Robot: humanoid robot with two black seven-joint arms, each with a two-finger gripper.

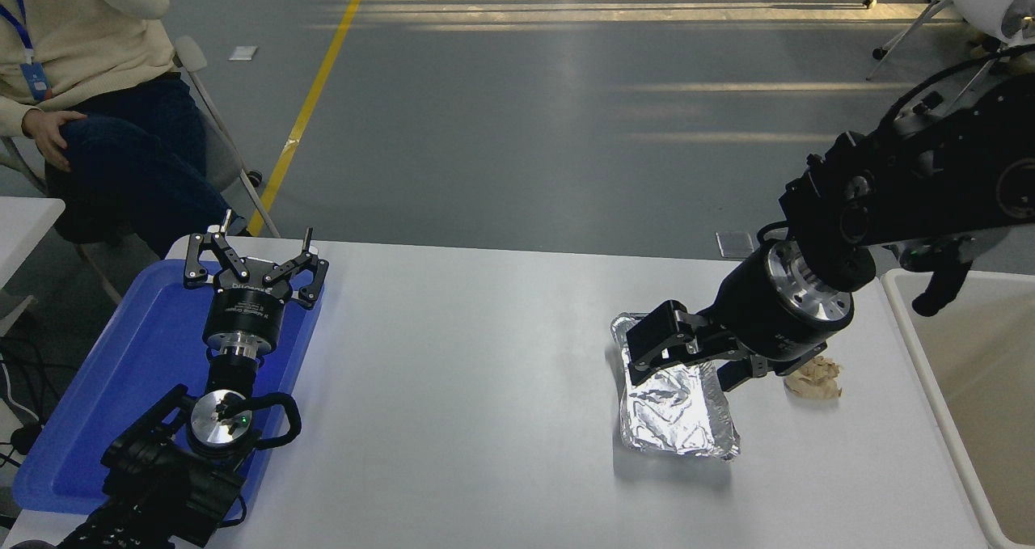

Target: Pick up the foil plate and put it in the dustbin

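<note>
Nearest, at the lower left, the left arm lies parked over the blue tray (97, 420), its left tool (257, 259) pointing away from the camera with the fingers spread wide and nothing between them. The tray sits on the left end of the white bench (469, 420).

Further right, the foil plate (678, 411) rests flat on the bench, its long side running away from the camera, the crinkled silver inside facing up. It casts a soft shadow on the bench at its near edge. At the right edge of the picture stands the dustbin (914, 347), off-white with a thick rim, just beside the bench end and well apart from the plate.

Over the plate's far half hangs the right tool (687, 363), reaching in from the right arm and tilted down toward the left. One finger stands over the plate's far left part and the other near its right wall, so the tool is spread about the plate's width; whether the fingertips touch the foil cannot be told. A small crumpled paper wad (815, 376) lies on the bench just right of the tool, between plate and dustbin.

Farthest, at the upper left beyond the bench, a person (73, 56) in a cream sweater sits on a chair.
</note>
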